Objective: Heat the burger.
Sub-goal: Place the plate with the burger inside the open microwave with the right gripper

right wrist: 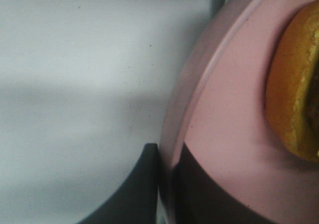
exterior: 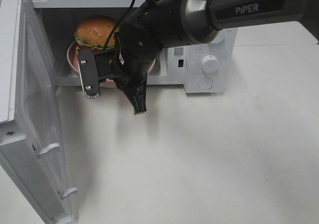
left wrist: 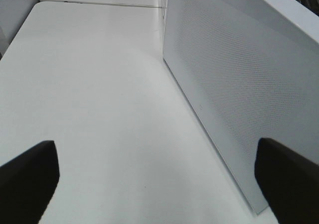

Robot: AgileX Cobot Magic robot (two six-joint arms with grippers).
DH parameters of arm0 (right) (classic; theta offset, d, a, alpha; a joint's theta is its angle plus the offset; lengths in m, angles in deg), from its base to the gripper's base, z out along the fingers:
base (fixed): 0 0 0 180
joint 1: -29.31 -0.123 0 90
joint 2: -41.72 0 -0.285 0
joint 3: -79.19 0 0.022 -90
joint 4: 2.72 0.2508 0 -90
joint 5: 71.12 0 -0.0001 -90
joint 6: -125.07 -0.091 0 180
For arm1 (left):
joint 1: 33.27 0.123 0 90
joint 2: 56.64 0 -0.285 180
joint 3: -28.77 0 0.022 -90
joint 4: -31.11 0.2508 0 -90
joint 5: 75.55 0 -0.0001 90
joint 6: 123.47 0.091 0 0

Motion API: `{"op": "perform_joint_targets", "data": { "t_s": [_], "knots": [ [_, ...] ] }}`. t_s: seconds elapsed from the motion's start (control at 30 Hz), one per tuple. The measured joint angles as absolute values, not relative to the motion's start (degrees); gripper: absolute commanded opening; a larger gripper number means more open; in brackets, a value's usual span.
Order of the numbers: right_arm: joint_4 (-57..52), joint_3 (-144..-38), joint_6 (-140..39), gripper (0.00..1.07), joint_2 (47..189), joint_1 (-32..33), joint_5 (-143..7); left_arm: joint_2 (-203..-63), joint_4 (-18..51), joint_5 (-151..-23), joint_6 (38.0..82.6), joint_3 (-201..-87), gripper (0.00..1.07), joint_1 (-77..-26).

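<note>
The burger [exterior: 95,32], with a golden bun and green lettuce, sits on a round pink plate [exterior: 73,59] inside the open microwave [exterior: 209,40]. My right gripper [exterior: 112,78] reaches across to the microwave's opening. In the right wrist view my right gripper [right wrist: 167,184] is shut on the rim of the pink plate [right wrist: 229,109], one dark finger on each side, and the burger's bun [right wrist: 294,84] lies close by. My left gripper [left wrist: 159,184] stands open with nothing between its fingertips [left wrist: 27,179], beside the microwave door [left wrist: 239,94].
The microwave door [exterior: 30,109] hangs wide open at the left and reaches toward the table's front. The white control panel carries a round knob [exterior: 210,63] and a button below it. The white tabletop [exterior: 209,154] lies in front of the microwave.
</note>
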State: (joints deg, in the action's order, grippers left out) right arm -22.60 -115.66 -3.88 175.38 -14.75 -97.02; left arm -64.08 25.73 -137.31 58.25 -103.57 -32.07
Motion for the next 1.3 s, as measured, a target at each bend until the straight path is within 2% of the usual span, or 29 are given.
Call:
{"op": "perform_joint_targets", "data": {
  "t_s": [0.37,1.3],
  "knots": [
    [-24.89,-126.03,-7.78,0.00,181.11,-14.64,-100.63,-64.08,25.73,-137.31,58.25,-103.57,1.00,-32.07],
    [-25.98,-138.12,-7.89,0.02,188.91,-12.97,-100.68,-64.08,25.73,-137.31,58.25,-103.57,1.00,-32.07]
  ]
}}
